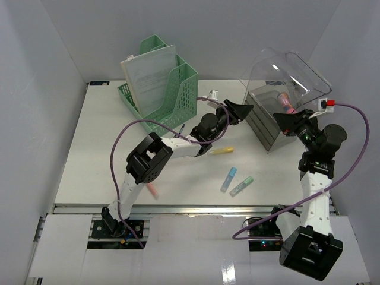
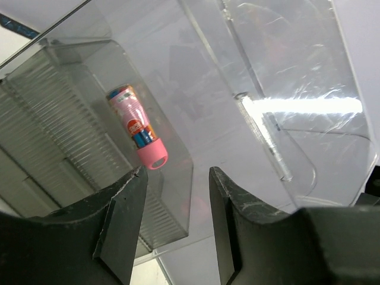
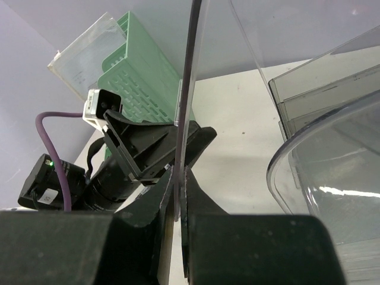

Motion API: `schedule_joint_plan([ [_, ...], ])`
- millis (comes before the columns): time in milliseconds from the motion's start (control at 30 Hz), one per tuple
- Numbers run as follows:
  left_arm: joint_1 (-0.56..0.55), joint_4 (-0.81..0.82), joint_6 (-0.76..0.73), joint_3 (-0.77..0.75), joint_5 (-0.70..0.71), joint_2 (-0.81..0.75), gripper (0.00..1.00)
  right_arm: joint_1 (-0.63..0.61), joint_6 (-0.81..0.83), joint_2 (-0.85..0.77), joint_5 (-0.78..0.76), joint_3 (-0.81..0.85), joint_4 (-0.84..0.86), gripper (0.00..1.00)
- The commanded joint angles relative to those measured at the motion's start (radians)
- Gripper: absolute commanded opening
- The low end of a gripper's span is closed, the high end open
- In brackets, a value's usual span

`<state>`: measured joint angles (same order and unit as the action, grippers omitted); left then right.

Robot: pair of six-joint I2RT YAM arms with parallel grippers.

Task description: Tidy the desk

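desk [image 1: 89,160], white, fills most of the top view, metal rail [image 1: 196,208] on its front edge; both arms reach over its far right part; clear box [image 1: 261,127] with ribbed grey drawer fronts stands at far right of the desk, its clear lid [image 1: 291,71] swung up and open; green file rack [image 1: 175,89] stands at far centre-left, papers [image 1: 148,74] upright in it; left gripper [image 1: 244,109] sits just beside the box's left side, pointed into it; in the left wrist view its fingers are spread apart with nothing between them [image 2: 178,178]; right gripper [image 1: 284,119] is at the box's front top; in the right wrist view it is clenched on the thin edge of the lid [image 3: 191,71], fingertips nearly meeting [image 3: 178,178]; pink tube [image 2: 138,126] lies inside the box; loose on the desk in front of the box: yellow marker [image 1: 222,151], blue tube [image 1: 229,179], green tube [image 1: 241,186] just beside the blue one; pink item [image 1: 153,190] near the front edge, partly under the left arm, can't tell what it is
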<state>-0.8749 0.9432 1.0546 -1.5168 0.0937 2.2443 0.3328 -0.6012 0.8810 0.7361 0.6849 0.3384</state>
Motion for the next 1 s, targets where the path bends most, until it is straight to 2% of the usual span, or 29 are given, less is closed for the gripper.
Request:
schedule_joint_plan([
  [0,0.018,0.009,-0.015,-0.069,-0.060,-0.009,0.59,0.003,0.059,-0.050,0.005,0.049,0.062,0.08],
  [200,0.035,0.016,-0.018,-0.144,-0.162,0.041,0.63,0.003,0.082,-0.063,0.005,0.035,0.040,0.09],
  [500,0.042,0.025,-0.016,-0.137,-0.176,0.041,0.64,0.003,0.125,-0.087,0.002,0.027,-0.003,0.13],
  [600,0.045,0.025,-0.011,-0.132,-0.172,0.041,0.64,0.003,0.169,-0.114,-0.026,0.023,-0.061,0.34],
  [633,0.046,0.023,-0.011,-0.132,-0.172,0.042,0.64,0.003,0.198,-0.131,-0.035,0.020,-0.081,0.48],
  [667,0.047,0.022,-0.010,-0.132,-0.172,0.043,0.64,0.003,0.217,-0.143,-0.044,0.016,-0.100,0.58],
  [700,0.048,0.022,-0.009,-0.131,-0.172,0.043,0.64,0.004,0.227,-0.151,-0.056,0.009,-0.119,0.61],
  [767,0.054,0.025,0.000,-0.126,-0.170,0.046,0.64,0.008,0.281,-0.194,-0.095,-0.009,-0.164,0.82],
  [800,0.056,0.028,0.007,-0.123,-0.170,0.047,0.64,0.009,0.296,-0.206,-0.110,-0.018,-0.200,0.88],
  [967,0.062,0.027,0.016,-0.074,-0.166,0.034,0.64,0.023,0.413,-0.294,-0.225,-0.030,-0.319,0.97],
])
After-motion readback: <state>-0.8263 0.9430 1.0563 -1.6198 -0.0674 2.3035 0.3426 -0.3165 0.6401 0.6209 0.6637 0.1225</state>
